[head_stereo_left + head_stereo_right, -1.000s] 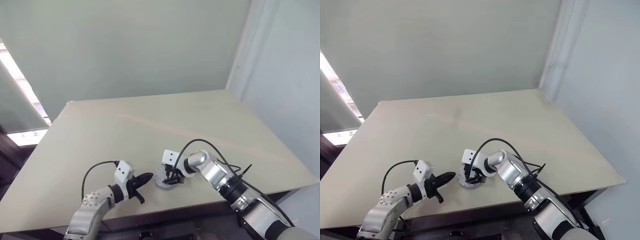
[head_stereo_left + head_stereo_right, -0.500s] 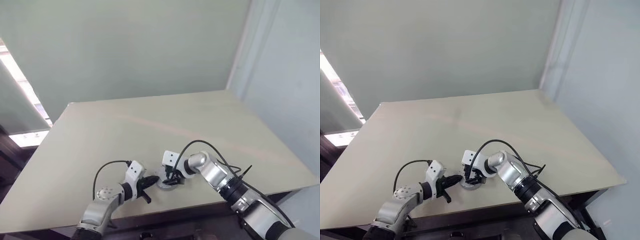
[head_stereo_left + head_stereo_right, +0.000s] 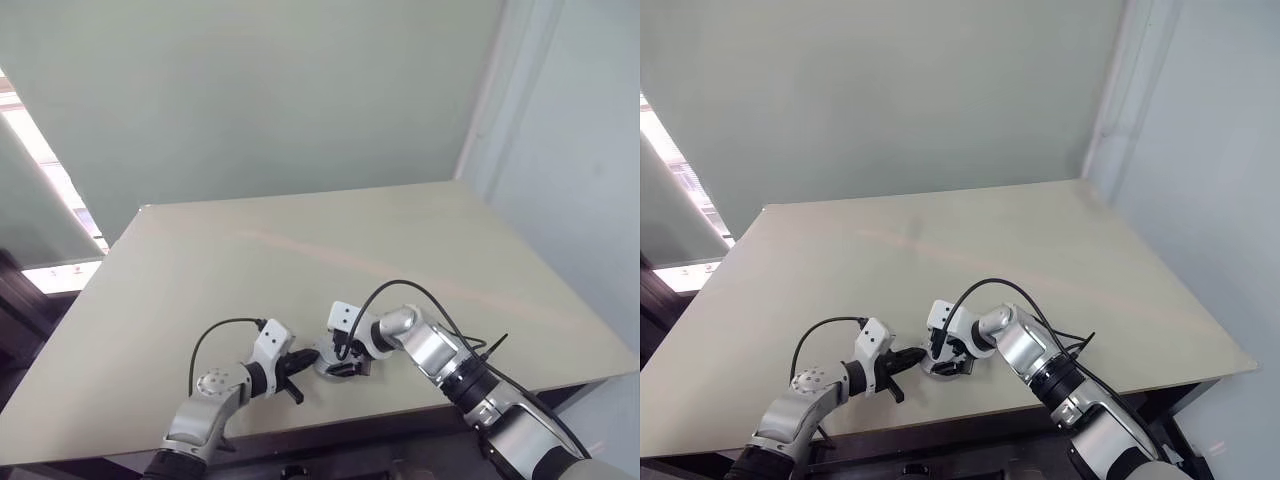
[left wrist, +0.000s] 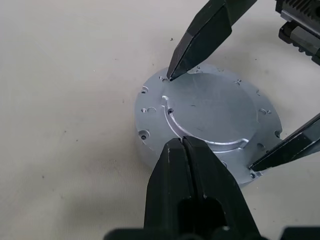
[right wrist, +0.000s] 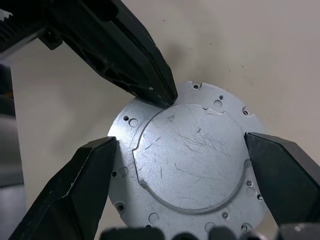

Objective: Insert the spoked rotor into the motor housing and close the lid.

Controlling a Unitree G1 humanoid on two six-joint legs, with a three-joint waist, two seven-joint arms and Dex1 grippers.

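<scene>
A low round silver unit lies on the table near its front edge, topped by the lid [image 4: 212, 112], a flat scratched metal disc with small holes round its rim. The motor housing's windings and the spoked rotor are hidden under it. My left gripper [image 4: 182, 144] is shut, its tip resting on the lid's rim [image 5: 167, 100]. My right gripper [image 5: 180, 145] is closed on the lid, one finger [image 5: 90, 185] on each side of its rim, gripping it. Both grippers meet at the unit [image 3: 330, 363] in the head views.
The beige table [image 3: 300, 260] stretches wide and bare behind the unit, up to a pale wall. The unit sits close to the table's front edge [image 3: 330, 420]. A black cable [image 3: 415, 290] loops over my right arm.
My left gripper has moved right, up to the unit, and its shut tip now rests on the lid's rim. My right gripper has stayed at the unit.
</scene>
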